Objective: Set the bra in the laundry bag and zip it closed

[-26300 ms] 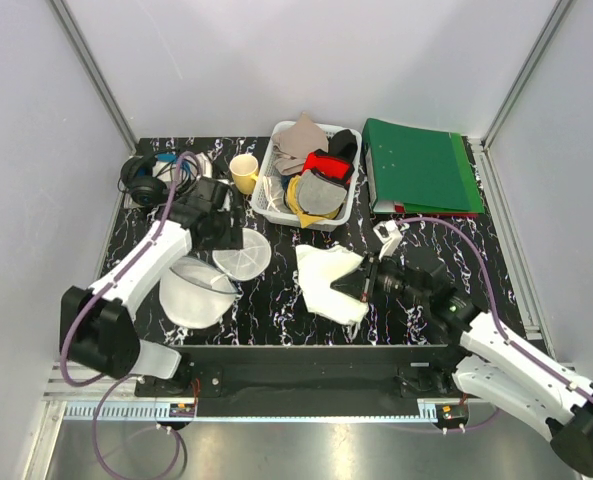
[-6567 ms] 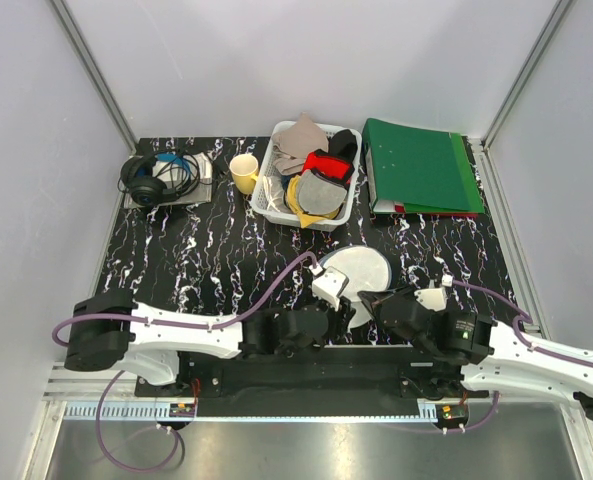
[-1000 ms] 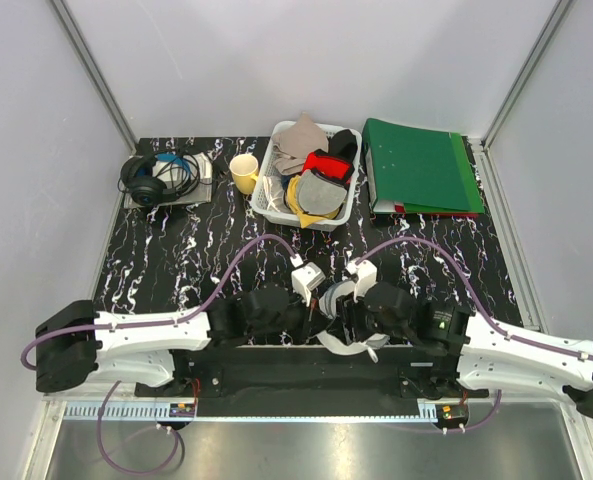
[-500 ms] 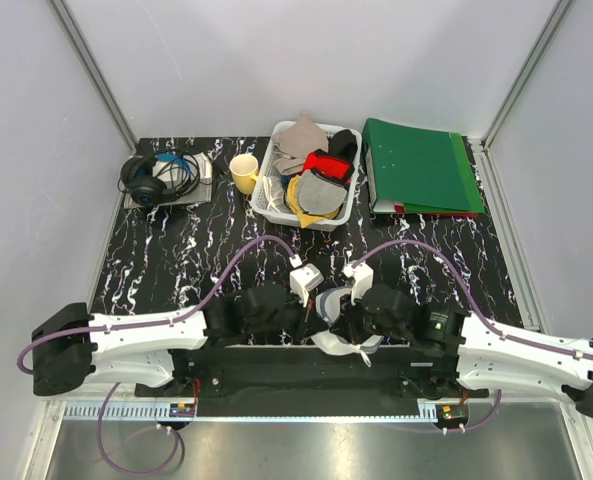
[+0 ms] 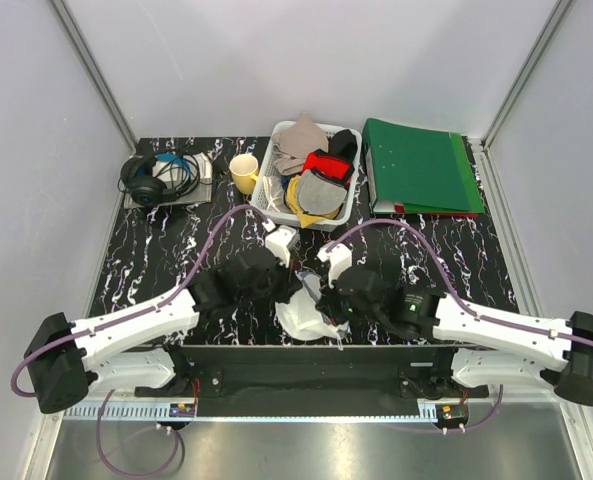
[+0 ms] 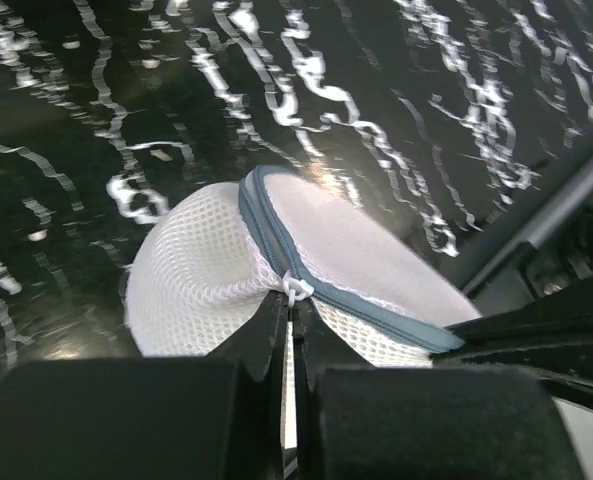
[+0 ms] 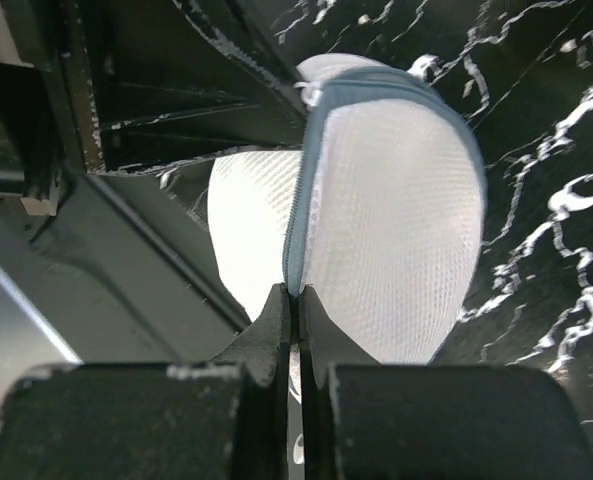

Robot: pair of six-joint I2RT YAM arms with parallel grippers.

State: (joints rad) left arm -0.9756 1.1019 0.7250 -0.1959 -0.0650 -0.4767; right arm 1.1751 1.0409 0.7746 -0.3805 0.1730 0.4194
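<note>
White mesh cloth laundry bag [image 6: 196, 285], glossy marbled table [image 6: 66, 90]

A black tabletop veined with white marbling [image 5: 176, 262] carries everything. At its far left corner lies a flat grey pad [image 5: 194, 194] with black over-ear headphones [image 5: 144, 184] on top. Just right of that stands a yellow cup [image 5: 243, 172], beside a white lattice plastic basket [image 5: 264, 198]. A green ring binder [image 5: 416, 165] lies flat at the far right. Near the front edge is a white round mesh laundry bag [image 5: 301, 318], tipped up on its rim; its contact with the top cannot be told
</note>
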